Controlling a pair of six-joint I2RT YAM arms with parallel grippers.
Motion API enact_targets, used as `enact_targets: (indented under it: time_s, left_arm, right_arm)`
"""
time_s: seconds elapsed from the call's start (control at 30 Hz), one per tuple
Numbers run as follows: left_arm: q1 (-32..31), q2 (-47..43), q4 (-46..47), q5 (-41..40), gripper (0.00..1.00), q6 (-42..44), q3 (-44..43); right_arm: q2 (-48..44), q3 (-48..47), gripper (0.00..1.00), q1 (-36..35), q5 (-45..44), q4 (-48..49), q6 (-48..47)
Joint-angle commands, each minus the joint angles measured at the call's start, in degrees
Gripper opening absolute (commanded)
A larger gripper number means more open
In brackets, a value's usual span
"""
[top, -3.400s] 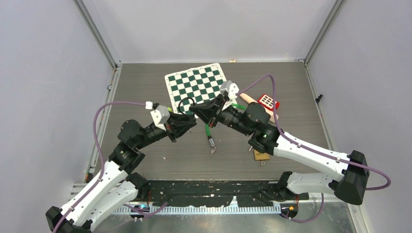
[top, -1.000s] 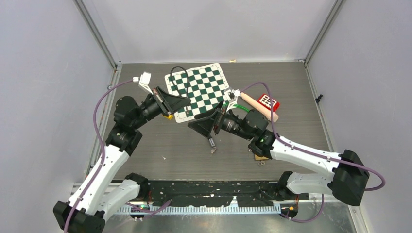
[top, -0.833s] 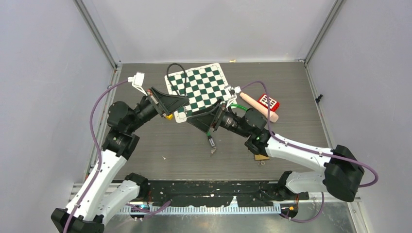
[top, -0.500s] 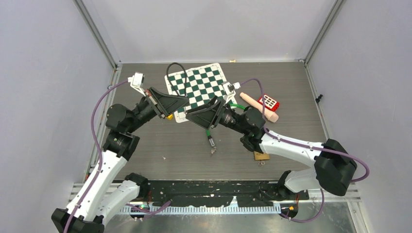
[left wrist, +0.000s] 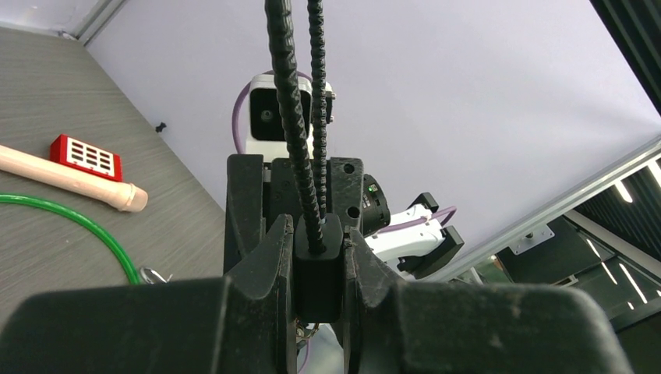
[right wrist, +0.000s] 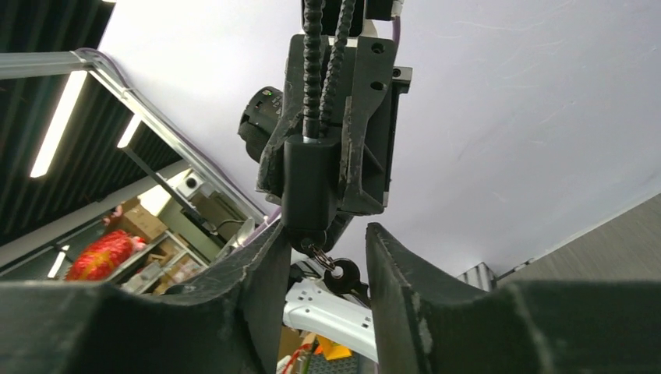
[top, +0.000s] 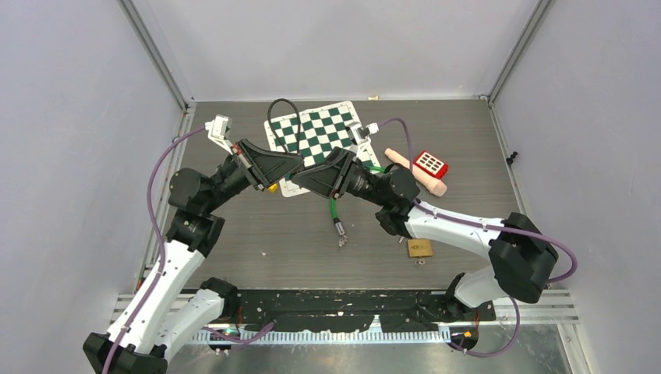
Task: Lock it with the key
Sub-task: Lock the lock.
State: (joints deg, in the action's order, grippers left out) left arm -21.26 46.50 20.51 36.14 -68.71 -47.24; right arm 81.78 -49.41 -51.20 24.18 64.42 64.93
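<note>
Cable lock clamped in left gripper, right gripper apart at key

Nearest the robot, a brass padlock [top: 419, 248] lies on the surface [top: 257, 234], well apart from both grippers. Just beyond it lies a green cable [top: 334, 209]. Above these, the grippers face each other tip to tip in the air. The left gripper [left wrist: 317, 248] is clamped on the black lock body [left wrist: 318, 276], with the black cable [left wrist: 290, 101] leaving its top. The right gripper [right wrist: 329, 257] stands apart. The key [right wrist: 344, 276] hangs beneath the body and shows between its fingers; contact cannot be told. Farther back lie a chessboard mat [top: 319, 134], a beige cylinder [top: 411, 168] and a red block [top: 430, 163].
</note>
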Motion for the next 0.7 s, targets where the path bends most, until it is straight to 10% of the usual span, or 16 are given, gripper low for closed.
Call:
enact_targets:
  time_s: [0.0,0.23,0.67]
  left_arm:
    - [0.25,-0.62,4.84,0.91,0.0,-0.39,0.13]
    - [0.25,-0.71,0.62,-0.48,0.0,1.42,-0.57]
    - [0.17,-2.98,-17.07,-9.86,0.0,12.53,-3.7]
  right_arm:
    - [1.17,-3.07,0.42,-0.05,1.83,6.56,4.25]
    - [-0.23,-4.3,0.08,-0.44,1.45,-0.18,1.26]
    - [-3.11,-19.39,0.05,-7.73,-27.04,-60.18,-31.26]
